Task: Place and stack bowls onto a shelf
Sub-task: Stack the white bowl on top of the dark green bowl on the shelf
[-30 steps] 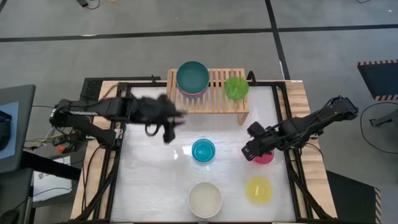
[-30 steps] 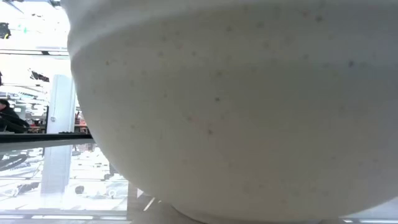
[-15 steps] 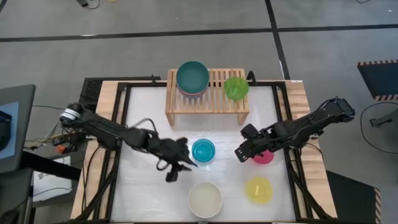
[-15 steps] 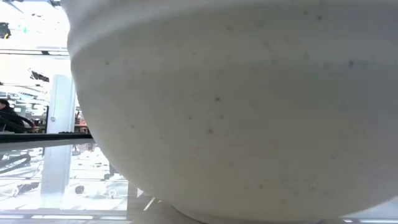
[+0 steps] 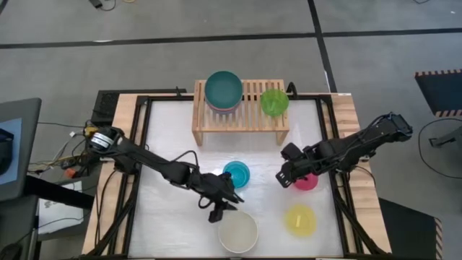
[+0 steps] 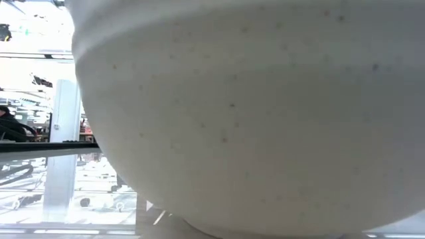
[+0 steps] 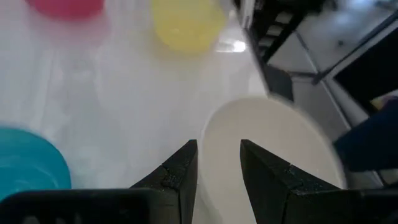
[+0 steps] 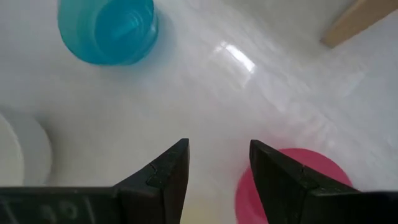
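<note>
The light-wood shelf (image 5: 249, 115) stands at the table's far side. On it sit a stack of larger bowls with a dark green one on top (image 5: 224, 87) and a lime bowl (image 5: 274, 101). On the table stand the cyan bowl (image 5: 236, 173), magenta bowl (image 5: 307, 182), yellow bowl (image 5: 300, 219) and cream-white bowl (image 5: 238, 232). My left gripper (image 5: 222, 208) is open over the cream-white bowl's far-left rim (image 7: 208, 134), a finger on either side of it. My right gripper (image 5: 284, 175) is open just left of the magenta bowl (image 8: 292, 183).
The cream-white bowl (image 6: 252, 113) stands close to the low camera and fills its view. The shelf's leg (image 8: 357, 22) lies beyond my right gripper. Bare white table shows between the shelf and the cyan bowl (image 8: 106, 28), and on the table's left half.
My left gripper has swung from beside the shelf toward the table's near edge and right, past the cyan bowl, and now hangs over the cream-white bowl's rim. The bowls have stayed in place.
</note>
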`<state>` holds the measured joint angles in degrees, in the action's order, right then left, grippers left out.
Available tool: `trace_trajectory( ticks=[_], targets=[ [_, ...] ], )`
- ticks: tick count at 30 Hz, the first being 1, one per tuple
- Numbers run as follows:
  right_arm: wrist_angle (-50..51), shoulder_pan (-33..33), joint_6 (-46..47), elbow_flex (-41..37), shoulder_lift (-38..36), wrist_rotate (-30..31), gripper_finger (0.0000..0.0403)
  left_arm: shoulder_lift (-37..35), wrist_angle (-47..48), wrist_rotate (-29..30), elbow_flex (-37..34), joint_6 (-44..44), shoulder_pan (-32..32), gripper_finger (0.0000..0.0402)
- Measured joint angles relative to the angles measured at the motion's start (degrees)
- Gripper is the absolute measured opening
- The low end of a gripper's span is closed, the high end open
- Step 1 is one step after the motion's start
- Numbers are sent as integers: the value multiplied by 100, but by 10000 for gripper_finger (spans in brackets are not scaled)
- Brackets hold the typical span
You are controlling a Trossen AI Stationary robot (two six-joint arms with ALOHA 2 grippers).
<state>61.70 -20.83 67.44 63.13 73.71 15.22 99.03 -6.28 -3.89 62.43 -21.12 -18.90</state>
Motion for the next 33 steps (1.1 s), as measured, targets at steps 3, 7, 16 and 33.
trace_trajectory(
  ticks=[3,7,16,33],
  targets=[
    [88,-40,-160,0,-7,-55,194,233,53,7,-30,-245,-63,105],
    [139,-99,-427,2,-7,-43,194,504,-95,164,-7,-506,-218,105],
    [128,-127,-884,2,-4,-34,194,617,607,726,-17,-665,-412,98],
    [604,-488,-721,2,-802,239,162,224,2757,1152,1442,-605,-74,1]
  ],
)
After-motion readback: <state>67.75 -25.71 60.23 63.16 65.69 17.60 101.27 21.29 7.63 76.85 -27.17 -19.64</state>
